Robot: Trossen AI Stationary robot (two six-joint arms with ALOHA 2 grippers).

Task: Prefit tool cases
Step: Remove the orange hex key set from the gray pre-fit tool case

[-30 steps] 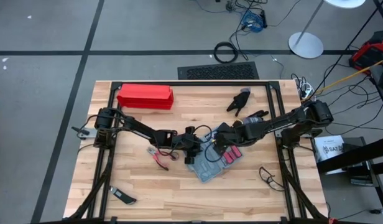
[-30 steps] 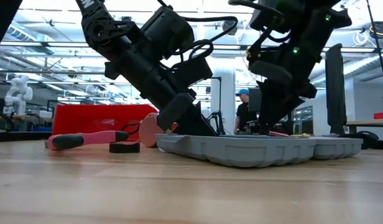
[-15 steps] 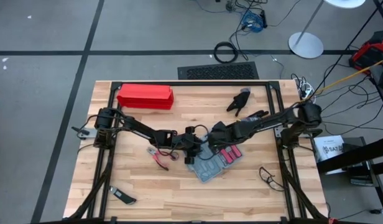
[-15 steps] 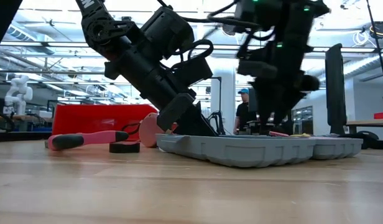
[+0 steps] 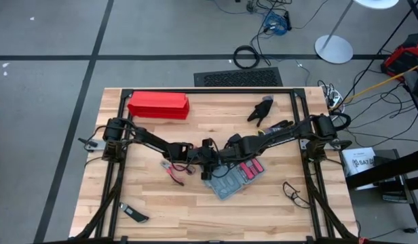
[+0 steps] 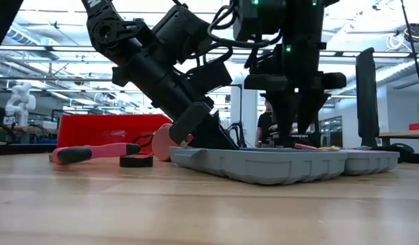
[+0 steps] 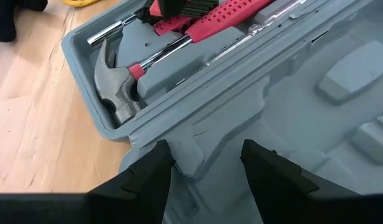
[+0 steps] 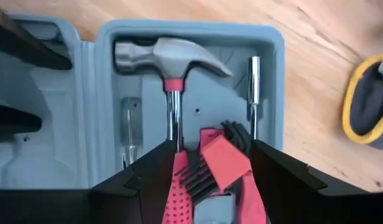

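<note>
We see the counter [image 5: 277, 196], the tool case [image 5: 231, 179] open flat mid-counter, the red box [image 5: 158, 105] well behind it. Left gripper [image 5: 207, 165] at its edge, right gripper [image 5: 231, 153] above its hammer [image 8: 168, 59]; both jaws open, empty. Pink pliers [image 5: 174, 171] just beside it.

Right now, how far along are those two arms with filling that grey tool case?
Partly done. The open tool case already holds a hammer and red-handled tools in one half. The right gripper hovers open over those tools; the left gripper sits open at the other half, whose recesses look unfilled. Pink-handled pliers lie outside on the table.
</note>
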